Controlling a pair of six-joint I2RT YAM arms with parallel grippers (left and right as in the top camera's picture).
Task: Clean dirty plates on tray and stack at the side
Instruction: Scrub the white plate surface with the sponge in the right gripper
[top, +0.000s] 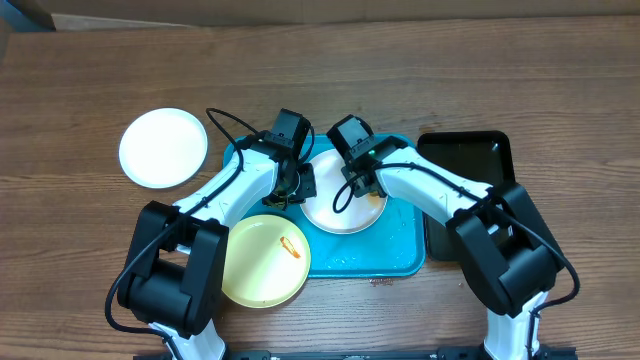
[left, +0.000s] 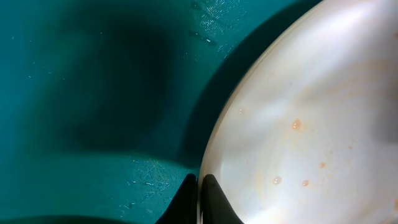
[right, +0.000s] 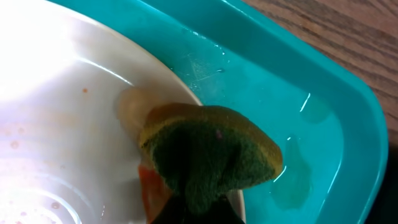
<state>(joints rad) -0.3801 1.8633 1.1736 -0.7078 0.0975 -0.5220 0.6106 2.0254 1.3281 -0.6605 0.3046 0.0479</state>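
The left gripper (left: 199, 190) is pinched shut, its two dark fingertips meeting on the rim of a round white plate (left: 311, 112). The plate spreads away ahead and to the right of those tips, its wet face dotted with faint orange specks. To the left of the fingertips lies the water-beaded floor of the large turquoise-blue rectangular plastic tray (left: 93, 93), in which this plate sits; the deep shadow under the rim suggests that edge is raised a little. The right gripper (top: 352, 190) is clamped narrow on a yellow sponge with a green scouring face (right: 211, 155). The sponge bulges out just ahead of its tips and presses on the same plate near the rim. An orange-red smear (right: 148, 186) shows just beside the sponge, on its left. Past the sponge come the tray's wet floor and raised wall, then the brown wooden table (right: 348, 37). Farther out, a pale yellow round plate (top: 262, 262) with its own orange streak lies back toward the left arm's base, overlapping the tray's edge. A second white plate (top: 163, 148), which looks clean, rests on the table well out beyond the left arm. A narrower black tray (top: 465, 160) sits beneath the right arm. The step in hand looks to be scrubbing, one gripper steadying while the other wipes. The next move probably calls for dragging the sponge across the smear with the rim held firm. This plate would then go to the side, with the yellow one left to clean.
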